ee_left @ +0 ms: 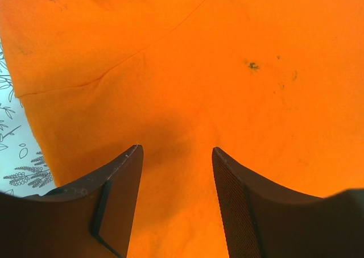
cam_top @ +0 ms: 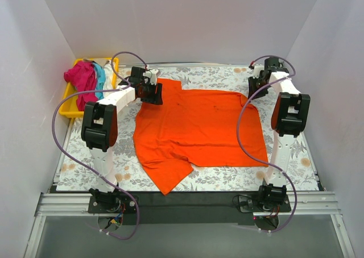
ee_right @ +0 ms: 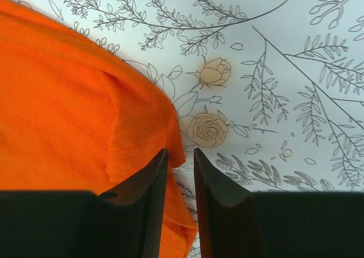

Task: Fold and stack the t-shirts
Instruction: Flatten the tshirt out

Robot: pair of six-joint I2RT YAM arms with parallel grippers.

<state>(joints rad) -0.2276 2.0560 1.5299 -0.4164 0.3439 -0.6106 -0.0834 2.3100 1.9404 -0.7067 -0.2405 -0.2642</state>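
Note:
A vivid orange t-shirt (cam_top: 199,127) lies spread on the floral table, one sleeve pointing toward the near edge. My left gripper (cam_top: 152,93) is at the shirt's far left corner. In the left wrist view it (ee_left: 176,150) is part open just above the orange cloth (ee_left: 199,70), holding nothing. My right gripper (cam_top: 254,88) is at the shirt's far right corner. In the right wrist view it (ee_right: 180,151) straddles the hemmed edge of the cloth (ee_right: 57,99), jaws a narrow gap apart, with tablecloth showing between them. Magenta (cam_top: 82,79), teal (cam_top: 100,76) and white (cam_top: 108,79) shirts lie bunched together.
The bunched shirts lie in a yellow tray (cam_top: 71,113) at the far left corner. White walls close in the table on three sides. A black rail (cam_top: 187,198) runs along the near edge between the arm bases.

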